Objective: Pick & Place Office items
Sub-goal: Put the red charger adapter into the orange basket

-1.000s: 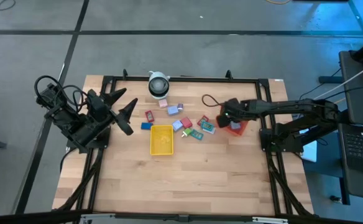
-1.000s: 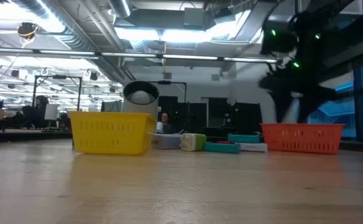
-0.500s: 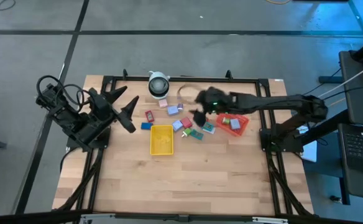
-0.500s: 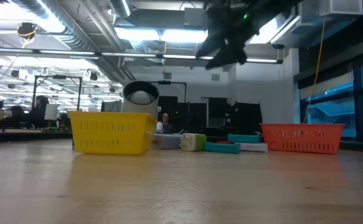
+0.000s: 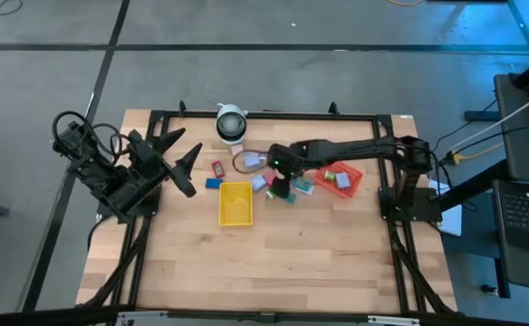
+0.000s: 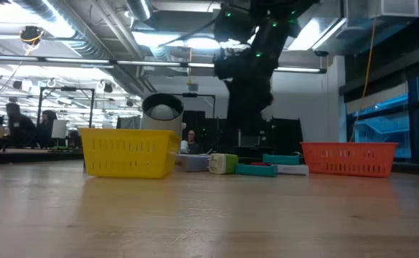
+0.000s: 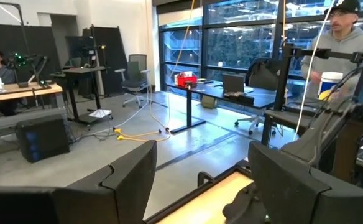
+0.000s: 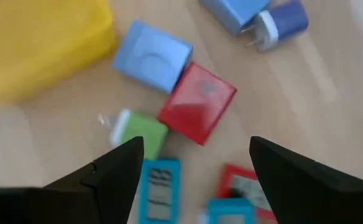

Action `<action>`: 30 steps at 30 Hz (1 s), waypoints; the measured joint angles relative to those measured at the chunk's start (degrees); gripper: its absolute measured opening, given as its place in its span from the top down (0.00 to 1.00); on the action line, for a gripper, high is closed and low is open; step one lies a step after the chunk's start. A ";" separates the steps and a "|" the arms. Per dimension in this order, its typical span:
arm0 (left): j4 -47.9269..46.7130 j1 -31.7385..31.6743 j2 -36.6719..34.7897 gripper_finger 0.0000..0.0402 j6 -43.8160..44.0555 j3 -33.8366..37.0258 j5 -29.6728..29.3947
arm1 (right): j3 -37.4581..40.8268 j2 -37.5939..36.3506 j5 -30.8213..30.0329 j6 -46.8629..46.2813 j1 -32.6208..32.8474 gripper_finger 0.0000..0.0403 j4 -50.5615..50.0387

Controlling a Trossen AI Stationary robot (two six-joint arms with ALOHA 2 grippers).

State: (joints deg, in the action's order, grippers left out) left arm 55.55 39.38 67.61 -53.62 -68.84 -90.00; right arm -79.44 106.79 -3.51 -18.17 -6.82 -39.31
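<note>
The office items [image 5: 263, 177] lie scattered on the table between the yellow tray [image 5: 235, 202] and the red-orange tray [image 5: 341, 172]. My right gripper [image 5: 282, 186] hangs open just above them, pointing steeply down. In the right wrist view a red block [image 8: 197, 102], a light blue block [image 8: 152, 57], a green piece [image 8: 138, 134] and teal packets [image 8: 160, 186] lie flat on the wood under my right gripper [image 8: 195, 142]. My left gripper [image 5: 179, 164] waits open and level at the table's left side, holding nothing; its wrist view [image 7: 200, 165] looks out into the room.
A white round object with a dark centre [image 5: 231, 122] stands at the far edge. The red-orange tray holds a pale block [image 5: 342, 180]. A red block [image 5: 217, 168] and a blue block [image 5: 213, 183] lie left of the cluster. Bare wood fills the near half. A person [image 7: 346, 37] stands beyond the table.
My right gripper has swung from over the red-orange tray toward the table's left and a little toward the near edge, and now hangs over the scattered items beside the yellow tray. Its wrist has rolled on the way. The items and trays have stayed put.
</note>
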 joint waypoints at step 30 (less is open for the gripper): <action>0.23 0.00 0.09 0.38 0.35 0.00 -0.02 | -1.51 9.88 0.80 -17.45 0.45 0.26 3.74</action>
State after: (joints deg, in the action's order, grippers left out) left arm 55.78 39.38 67.70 -53.28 -68.84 -90.01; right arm -80.95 116.67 -2.71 -35.62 -6.37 -35.57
